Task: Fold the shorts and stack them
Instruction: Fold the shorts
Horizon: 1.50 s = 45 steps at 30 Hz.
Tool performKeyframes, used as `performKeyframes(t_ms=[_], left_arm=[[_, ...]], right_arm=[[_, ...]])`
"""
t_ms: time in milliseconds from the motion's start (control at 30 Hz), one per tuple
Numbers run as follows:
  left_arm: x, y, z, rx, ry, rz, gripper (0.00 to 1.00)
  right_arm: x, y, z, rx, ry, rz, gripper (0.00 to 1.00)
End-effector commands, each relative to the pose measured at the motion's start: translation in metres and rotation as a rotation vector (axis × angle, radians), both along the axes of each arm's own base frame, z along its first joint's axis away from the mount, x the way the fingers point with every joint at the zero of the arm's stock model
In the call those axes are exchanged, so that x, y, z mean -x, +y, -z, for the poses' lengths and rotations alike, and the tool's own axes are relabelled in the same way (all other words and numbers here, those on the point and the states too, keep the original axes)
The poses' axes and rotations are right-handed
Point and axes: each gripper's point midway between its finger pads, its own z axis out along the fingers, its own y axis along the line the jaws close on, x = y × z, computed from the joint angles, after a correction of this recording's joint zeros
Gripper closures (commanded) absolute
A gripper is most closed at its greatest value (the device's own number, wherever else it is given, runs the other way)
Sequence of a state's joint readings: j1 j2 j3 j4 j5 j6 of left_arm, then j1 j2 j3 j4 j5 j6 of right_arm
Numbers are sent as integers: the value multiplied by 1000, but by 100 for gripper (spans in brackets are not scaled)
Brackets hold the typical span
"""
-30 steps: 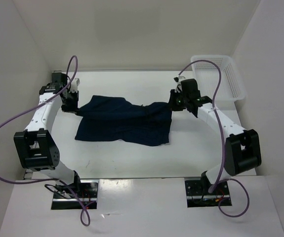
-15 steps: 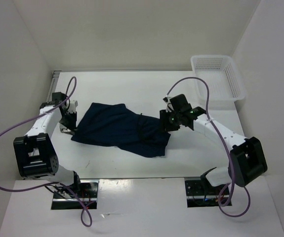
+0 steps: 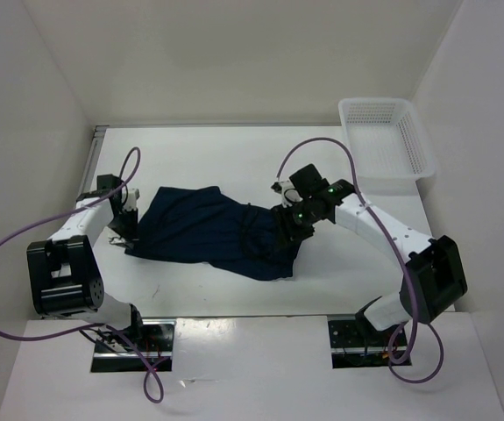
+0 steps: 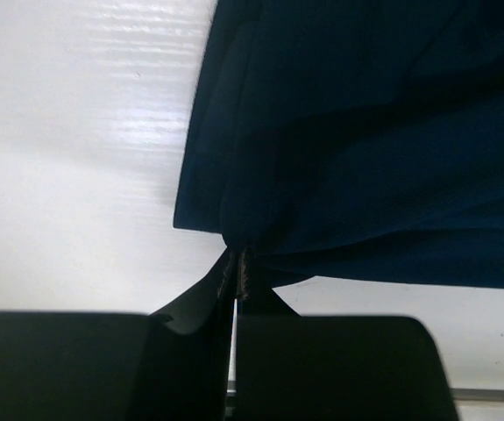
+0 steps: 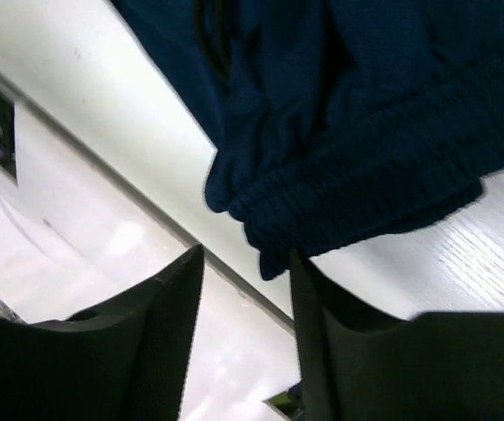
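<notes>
right hand (image 5: 244,256) moved inward, now spread apart; shorts (image 5: 365,105) waistband just beyond its tips; left hand (image 4: 237,263) clamped on shorts edge

White left arm (image 3: 76,219) and right arm (image 3: 379,224), black joints (image 3: 63,281), purple cables (image 3: 322,140), green wrist lights (image 3: 300,210)

shorts (image 3: 208,230) on table (image 3: 234,158) centre; basket (image 3: 383,136) at far right corner
</notes>
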<state>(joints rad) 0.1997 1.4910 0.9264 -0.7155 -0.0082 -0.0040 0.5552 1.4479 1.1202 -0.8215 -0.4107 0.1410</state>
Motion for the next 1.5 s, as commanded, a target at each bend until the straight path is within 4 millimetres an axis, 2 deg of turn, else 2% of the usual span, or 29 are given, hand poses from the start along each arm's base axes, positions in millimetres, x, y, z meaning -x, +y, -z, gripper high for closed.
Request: performKeyframes(t_ms=[0, 33, 100, 167, 200, 267, 333, 367, 467, 567, 600, 733, 833, 867, 933, 967, 1033, 1067, 1100, 1133, 1167, 1200, 1233, 1267, 1300, 1333, 1367, 1400, 1467], left_arm=[[-7, 12, 3, -45, -24, -19, 100], [-10, 15, 2, -58, -34, -22, 100], [-12, 15, 2, -60, -43, -22, 100], [-11, 17, 2, -70, -41, -25, 100], [-11, 17, 2, -70, -41, -25, 100], [-11, 17, 2, -70, -41, -25, 100], [-8, 16, 7, -66, -23, -24, 100], [-7, 16, 9, -64, -12, -24, 100], [-13, 16, 9, -59, -35, -22, 100], [-12, 12, 13, -40, -30, -18, 100], [-12, 12, 13, -40, -30, -18, 100], [-15, 9, 13, -22, -43, -13, 100], [-18, 5, 15, 3, -50, -6, 100], [-18, 5, 15, 3, -50, -6, 100], [-29, 3, 15, 19, -74, 0, 100], [-32, 4, 17, 21, -65, -1, 100], [-45, 1, 16, 53, -78, 9, 100], [-64, 3, 14, 59, -90, 11, 100], [-71, 3, 14, 73, -77, 14, 100], [-83, 4, 11, 79, -91, 16, 100], [-91, 6, 15, 92, -90, 11, 100], [-113, 10, 2, 87, -151, 17, 100], [-125, 11, -6, 87, -190, 22, 100], [-137, 11, -11, 91, -230, 29, 100], [-151, 14, -21, 83, -264, 31, 100], [-158, 14, -22, 90, -272, 35, 100], [-165, 16, -25, 87, -286, 36, 100], [-169, 13, -27, 88, -287, 45, 100], [-172, 13, -31, 88, -285, 45, 100]], right_arm=[[-23, -15, -5, 12, -29, 150, 52], [-33, -16, -3, 4, -41, 206, 62], [-54, -10, -12, -52, -88, 310, 68], [-72, -15, -14, -70, -106, 417, 65], [-68, -17, -6, -64, -60, 476, 59], [-75, -30, -1, -40, -63, 572, 58], [-69, -38, 11, -26, -11, 652, 54], [-72, -37, 11, -56, -5, 670, 50], [-64, -29, 23, -96, 69, 691, 47], [-55, -29, 53, -49, 159, 701, 46], [-49, -31, 70, -10, 201, 704, 45], [-32, -26, 101, 23, 319, 658, 45], [-34, -23, 118, 55, 362, 627, 49], [-48, -22, 116, 45, 340, 619, 52], [-60, -25, 125, 51, 354, 622, 72], [-80, -24, 119, 36, 316, 629, 81], [-108, -33, 122, 32, 283, 668, 99], [-134, -33, 109, 5, 231, 687, 100], [-151, -32, 103, -20, 199, 696, 100], [-184, -35, 93, -47, 134, 722, 100], [-199, -33, 88, -59, 102, 726, 100], [-212, -34, 84, -69, 77, 724, 100], [-242, -32, 63, -114, 13, 733, 100], [-250, -28, 74, -112, 24, 713, 100], [-272, -28, 60, -148, -22, 699, 99], [-280, -28, 57, -178, -16, 692, 85], [-282, -26, 69, -163, -2, 664, 75], [-295, -29, 57, -184, -31, 661, 66], [-300, -36, 53, -186, -36, 658, 52]])
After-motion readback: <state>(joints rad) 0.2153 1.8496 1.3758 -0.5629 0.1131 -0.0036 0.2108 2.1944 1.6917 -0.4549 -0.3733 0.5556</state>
